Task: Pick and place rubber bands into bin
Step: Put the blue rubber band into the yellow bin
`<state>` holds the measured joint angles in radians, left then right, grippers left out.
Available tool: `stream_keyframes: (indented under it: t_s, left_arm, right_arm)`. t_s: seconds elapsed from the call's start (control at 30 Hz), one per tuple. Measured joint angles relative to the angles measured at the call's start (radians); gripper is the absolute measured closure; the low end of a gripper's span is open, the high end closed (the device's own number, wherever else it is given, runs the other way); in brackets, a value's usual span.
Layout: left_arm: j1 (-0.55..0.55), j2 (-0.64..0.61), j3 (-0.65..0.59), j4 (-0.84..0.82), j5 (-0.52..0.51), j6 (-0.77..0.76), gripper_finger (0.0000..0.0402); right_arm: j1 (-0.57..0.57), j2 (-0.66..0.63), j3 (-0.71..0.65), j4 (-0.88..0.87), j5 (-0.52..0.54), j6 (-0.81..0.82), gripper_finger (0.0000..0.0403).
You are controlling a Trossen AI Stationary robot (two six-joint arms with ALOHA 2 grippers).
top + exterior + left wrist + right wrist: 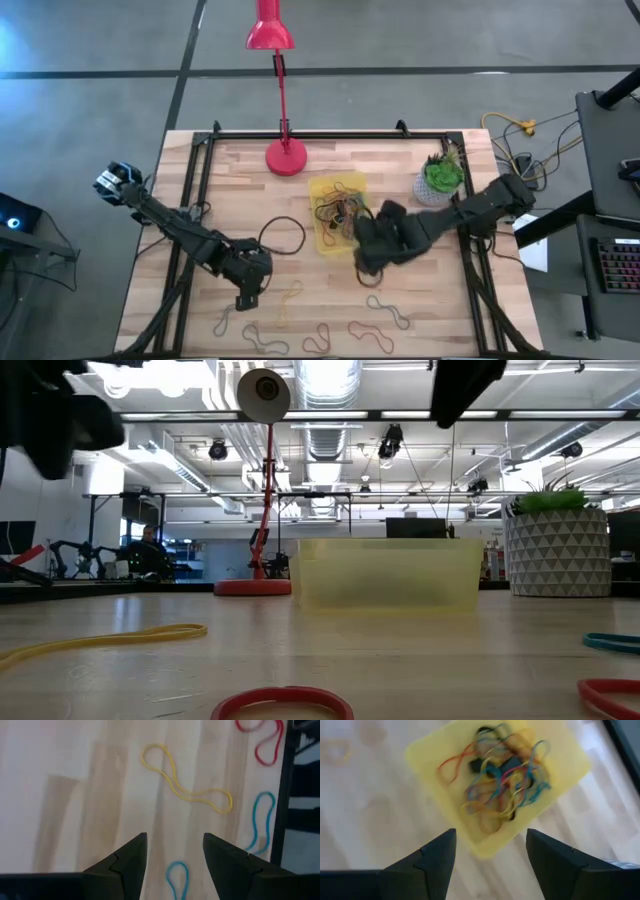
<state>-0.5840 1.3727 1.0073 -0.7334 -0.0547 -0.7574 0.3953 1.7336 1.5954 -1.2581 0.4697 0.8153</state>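
Right pincer, jaws wide and empty, hovered over the bin of tangled rubber bands mid-surface.

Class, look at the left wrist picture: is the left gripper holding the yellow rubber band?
No. The left gripper is open and empty, and the yellow rubber band lies flat on the table beyond its fingertips.
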Motion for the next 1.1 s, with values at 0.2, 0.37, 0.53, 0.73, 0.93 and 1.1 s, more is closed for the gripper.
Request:
stream_keyframes:
  t_s: [0.2,0.37,0.53,0.73,0.93,1.1]
  left_arm:
    - [-0.111,0.049,0.0,-0.03,0.086,-0.027,0.0224]
    - [-0.204,0.119,0.0,-0.117,0.104,-0.267,0.0224]
    - [-0.278,0.203,0.0,-0.113,0.175,-0.479,0.0224]
    - [-0.293,0.283,0.017,-0.096,0.214,-0.643,0.0224]
    - [-0.294,0.345,0.019,-0.087,0.204,-0.668,0.0224]
    - [-0.293,0.368,0.022,-0.086,0.21,-0.678,0.0224]
  right_arm:
    - [0.182,0.0,-0.035,0.004,-0.006,0.03,0.0179]
    - [0.283,0.0,-0.085,0.007,-0.002,0.199,0.0179]
    - [0.347,0.005,-0.129,0.072,0.055,0.255,0.0173]
    - [0.343,0.005,-0.16,0.113,0.081,0.224,0.0153]
    - [0.312,0.005,-0.166,0.114,0.074,0.224,0.0142]
    - [0.303,0.005,-0.167,0.12,0.072,0.227,0.014]
